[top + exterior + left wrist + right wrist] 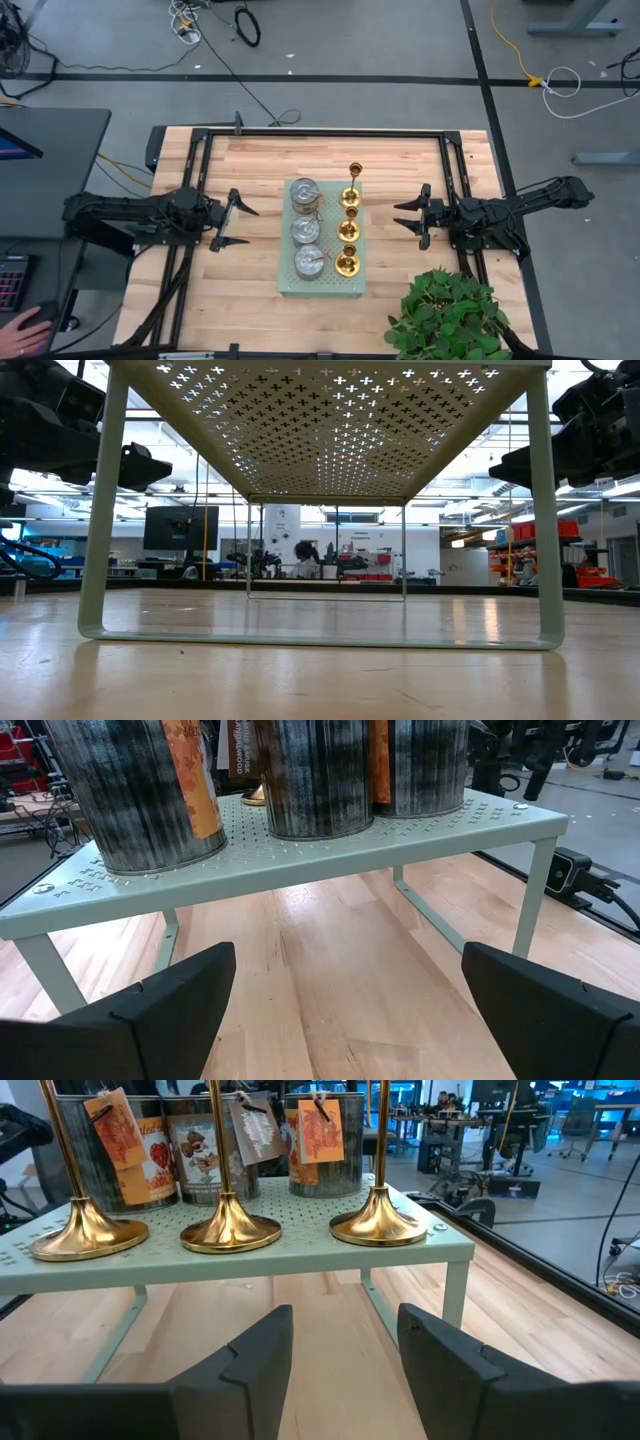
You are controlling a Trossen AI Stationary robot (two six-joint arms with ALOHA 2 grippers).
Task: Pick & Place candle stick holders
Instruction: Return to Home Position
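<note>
Three squat silver tins [306,229] with paper tags stand in a row on the left half of a pale green perforated stand [322,284]; the left wrist view shows them close [310,770]. Three gold holders [347,231] stand on their round bases along its right half, seen close in the right wrist view [230,1228]. My left gripper [240,222] is open, left of the stand, pointing at it. My right gripper [408,216] is open, right of the stand, pointing at it. Both are empty.
A green potted plant [450,318] sits at the table's near right corner, close to my right arm. A black frame [320,133] runs around the wooden table. A person's hand [25,330] rests at a desk beyond the table's left edge.
</note>
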